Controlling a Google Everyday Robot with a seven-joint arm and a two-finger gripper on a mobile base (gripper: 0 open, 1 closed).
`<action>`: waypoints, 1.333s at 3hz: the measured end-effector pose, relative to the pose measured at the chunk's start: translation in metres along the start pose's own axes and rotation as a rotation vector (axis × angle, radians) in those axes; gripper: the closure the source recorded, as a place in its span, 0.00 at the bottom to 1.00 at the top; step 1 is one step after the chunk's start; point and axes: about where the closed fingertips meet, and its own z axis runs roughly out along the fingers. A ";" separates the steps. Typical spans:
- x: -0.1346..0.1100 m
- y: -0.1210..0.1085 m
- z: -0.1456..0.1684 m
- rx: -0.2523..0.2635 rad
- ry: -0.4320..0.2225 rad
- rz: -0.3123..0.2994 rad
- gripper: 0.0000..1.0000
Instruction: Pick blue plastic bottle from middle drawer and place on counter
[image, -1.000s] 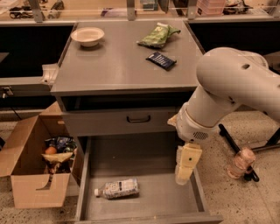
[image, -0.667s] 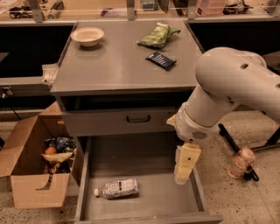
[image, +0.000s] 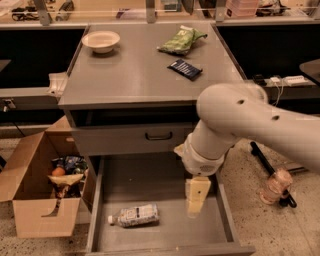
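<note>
Reaching step — my gripper (image: 197, 196) hangs over the drawer (image: 145, 182), right of the bottle (image: 135, 215); spread or closed, I can't tell. Next — shift left, then drop.

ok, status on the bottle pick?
Gripper above drawer, beside bottle, not touching. Bottle lying flat on drawer floor. Nothing between them.

pale matt jaws over matt metal drawer (image: 150, 182); clear plastic bottle (image: 135, 215)
</note>
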 end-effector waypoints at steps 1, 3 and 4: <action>-0.014 -0.015 0.070 0.020 -0.042 -0.106 0.00; -0.014 -0.027 0.126 0.009 -0.083 -0.142 0.00; -0.018 -0.044 0.158 0.025 -0.064 -0.184 0.00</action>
